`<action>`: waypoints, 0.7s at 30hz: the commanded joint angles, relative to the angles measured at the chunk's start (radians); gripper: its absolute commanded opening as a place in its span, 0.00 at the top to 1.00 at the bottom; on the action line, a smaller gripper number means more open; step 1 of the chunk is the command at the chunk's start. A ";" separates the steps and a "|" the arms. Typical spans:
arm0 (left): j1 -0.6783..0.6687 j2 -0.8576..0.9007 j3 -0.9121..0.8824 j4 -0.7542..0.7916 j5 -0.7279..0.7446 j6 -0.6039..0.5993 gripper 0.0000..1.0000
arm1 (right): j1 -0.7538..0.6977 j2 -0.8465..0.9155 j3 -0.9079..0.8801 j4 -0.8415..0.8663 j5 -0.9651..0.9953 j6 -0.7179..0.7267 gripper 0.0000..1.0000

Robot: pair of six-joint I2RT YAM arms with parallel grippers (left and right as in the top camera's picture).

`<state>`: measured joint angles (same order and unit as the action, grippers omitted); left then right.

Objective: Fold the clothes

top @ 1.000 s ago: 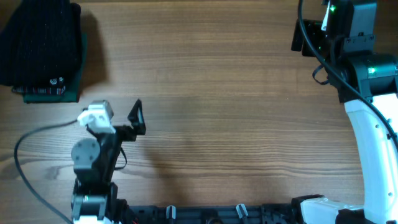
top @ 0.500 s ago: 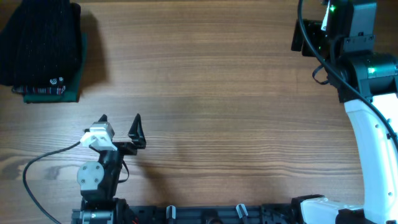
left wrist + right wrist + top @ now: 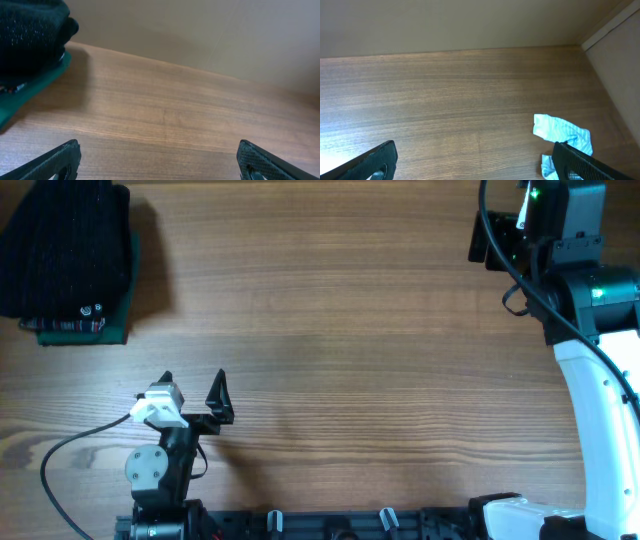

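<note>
"Both grippers, how do they stand?"

"My left gripper [image 3: 190, 383] has its jaws spread wide with nothing between them, over the near left part of the wooden table [image 3: 350, 330]. My right gripper [image 3: 473, 150] is just as wide and empty, up at the far right."

"Where are the clothes?"

"The clothes [image 3: 62, 245] lie as a folded black fuzzy bundle in the far left corner, resting on a dark green folded item [image 3: 118, 320], well apart from both grippers. Small pale buttons [image 3: 92, 310] show at the bundle's near edge. A crumpled light blue cloth [image 3: 563, 132] lies on the wood ahead of my right gripper."
</note>
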<state>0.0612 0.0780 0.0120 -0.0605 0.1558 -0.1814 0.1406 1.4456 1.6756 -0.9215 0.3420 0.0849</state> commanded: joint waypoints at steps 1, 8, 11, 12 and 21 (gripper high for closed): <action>0.009 -0.076 -0.006 -0.003 0.016 -0.009 0.00 | 0.000 0.008 0.002 0.000 0.020 -0.007 0.00; 0.010 -0.076 -0.006 0.003 0.045 -0.009 0.00 | 0.000 0.008 0.002 0.000 0.020 -0.006 0.00; 0.009 -0.075 -0.006 0.003 0.045 -0.009 0.00 | 0.000 0.008 0.002 0.000 0.020 -0.007 0.01; 0.009 -0.075 -0.006 0.003 0.045 -0.009 0.00 | 0.000 0.008 0.002 0.000 0.020 -0.007 0.00; 0.009 -0.075 -0.006 0.003 0.045 -0.009 0.00 | 0.000 0.008 0.002 0.000 0.020 -0.007 0.00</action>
<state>0.0612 0.0135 0.0120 -0.0563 0.1848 -0.1818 0.1406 1.4456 1.6756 -0.9215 0.3420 0.0849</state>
